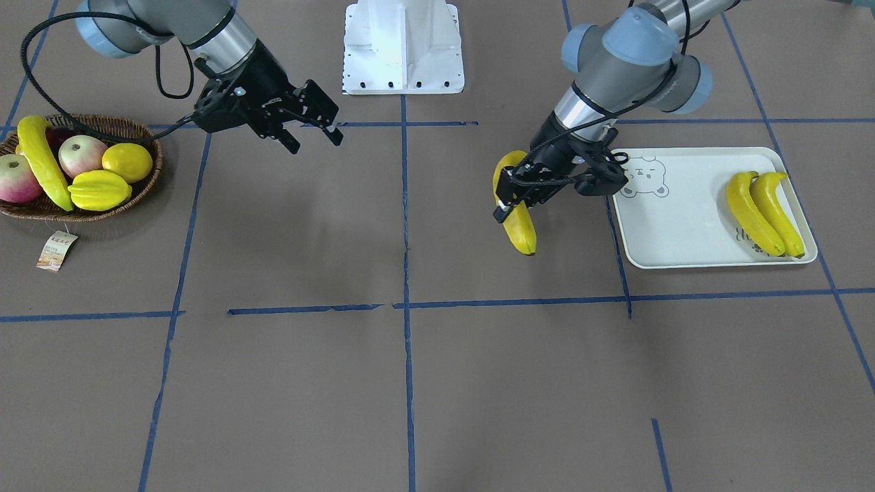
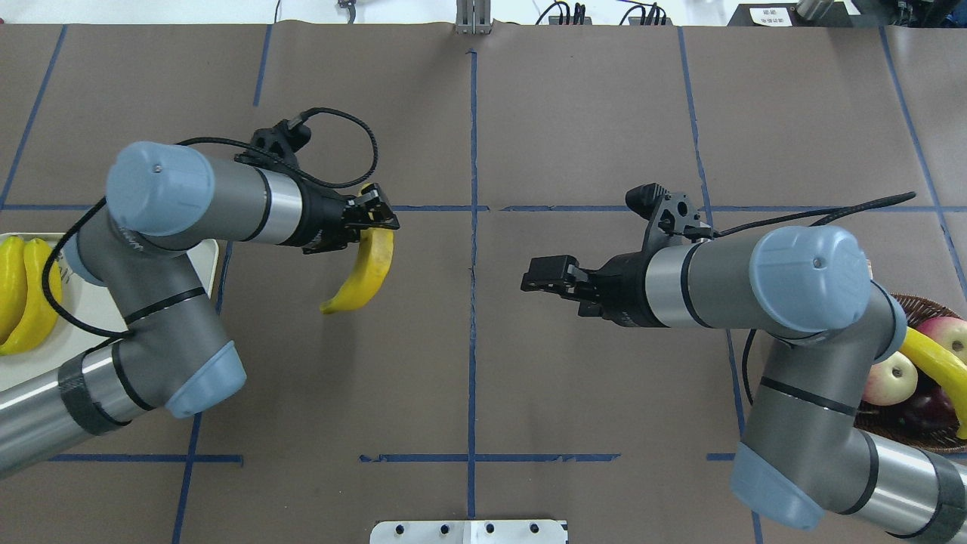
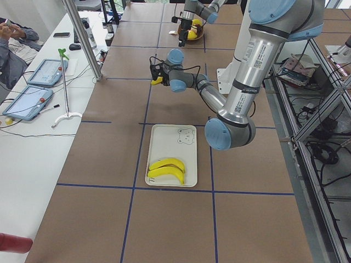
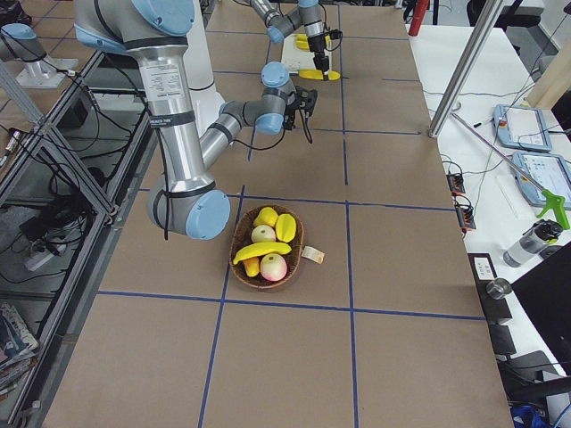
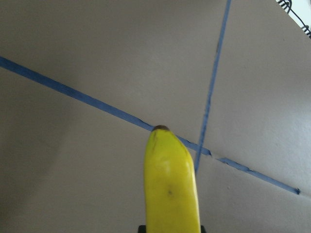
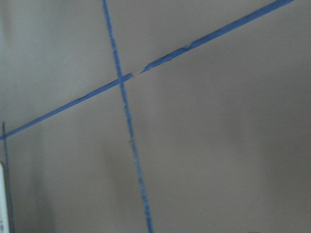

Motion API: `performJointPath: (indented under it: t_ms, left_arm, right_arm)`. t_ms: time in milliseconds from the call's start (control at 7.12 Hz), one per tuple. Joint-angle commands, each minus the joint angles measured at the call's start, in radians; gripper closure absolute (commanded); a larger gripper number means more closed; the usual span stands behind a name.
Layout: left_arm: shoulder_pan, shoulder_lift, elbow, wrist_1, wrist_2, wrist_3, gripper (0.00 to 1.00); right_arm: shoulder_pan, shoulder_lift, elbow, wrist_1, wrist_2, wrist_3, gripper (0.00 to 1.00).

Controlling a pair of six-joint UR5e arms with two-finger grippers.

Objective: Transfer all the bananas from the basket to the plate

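My left gripper (image 1: 511, 199) is shut on a yellow banana (image 1: 521, 229) and holds it above the table, just beside the plate (image 1: 677, 229); the banana shows at the lower middle of the left wrist view (image 5: 170, 189) and shows from overhead (image 2: 364, 268). Two bananas (image 1: 764, 213) lie side by side at the plate's far end (image 2: 23, 291). One banana (image 1: 41, 160) lies across the fruit in the wicker basket (image 1: 96, 213). My right gripper (image 1: 314, 139) is open and empty above the table, between the basket and the centre line (image 2: 540, 276).
The basket also holds two apples (image 1: 81, 154), a lemon (image 1: 128, 161) and a starfruit (image 1: 99, 189); its paper tag (image 1: 57, 250) lies on the table. The white robot base (image 1: 403, 48) stands at the middle rear. Blue tape lines cross the brown tabletop.
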Motion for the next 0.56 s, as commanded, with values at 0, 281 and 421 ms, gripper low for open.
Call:
performJointPath:
  t_ms: [0,281,421]
  left_arm:
    - [-0.048,0.042,-0.106,0.312,0.003,0.001,1.00]
    - [-0.046,0.054,-0.194,0.597,0.005,0.055,1.00]
    - [-0.048,0.068,-0.200,0.663,0.005,0.131,1.00]
  right_arm:
    - [0.092,-0.022,0.009,-0.233,0.085,-0.159,0.00]
    - [0.157,-0.036,0.062,-0.518,0.115,-0.429,0.00]
    - [0.203,-0.097,0.111,-0.554,0.118,-0.550,0.00]
